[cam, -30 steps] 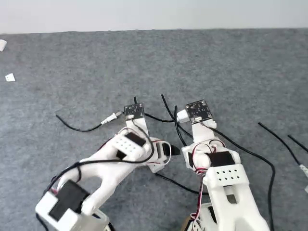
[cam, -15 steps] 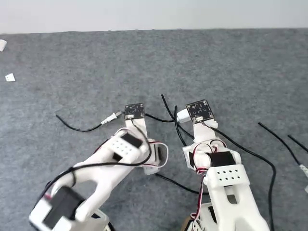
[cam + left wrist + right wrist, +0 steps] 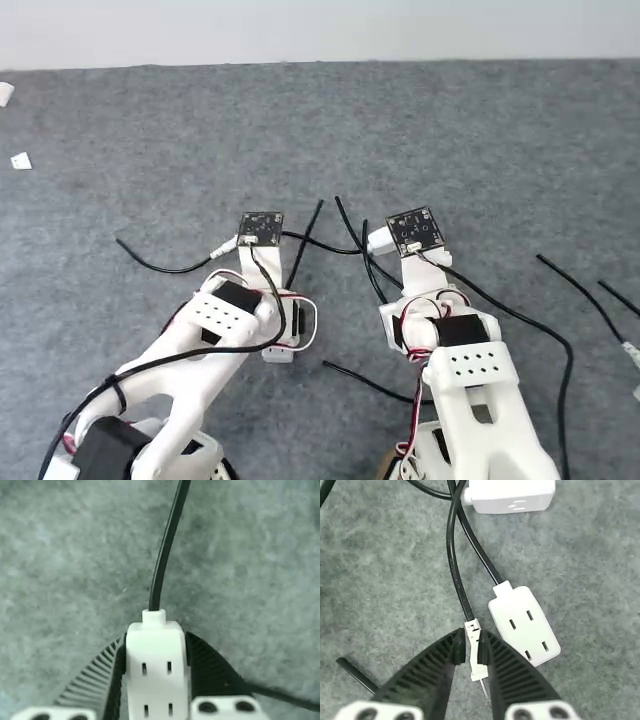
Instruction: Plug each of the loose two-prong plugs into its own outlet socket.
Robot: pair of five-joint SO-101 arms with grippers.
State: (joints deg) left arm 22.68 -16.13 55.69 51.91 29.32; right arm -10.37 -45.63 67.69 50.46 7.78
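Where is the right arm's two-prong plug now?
In the right wrist view, the plug is clamped in the right gripper, close beside a white outlet block.

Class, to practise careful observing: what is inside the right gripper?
The right gripper pinches a white plug, prongs poking out, black cord leading away. Its fingers cover the plug's sides.

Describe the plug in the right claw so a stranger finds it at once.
On the grey carpet, find the right claw beside a white socket block lying flat. Pinched in it is the plug: a slim white piece on a black cord, with a bare metal prong, far narrower than the block.
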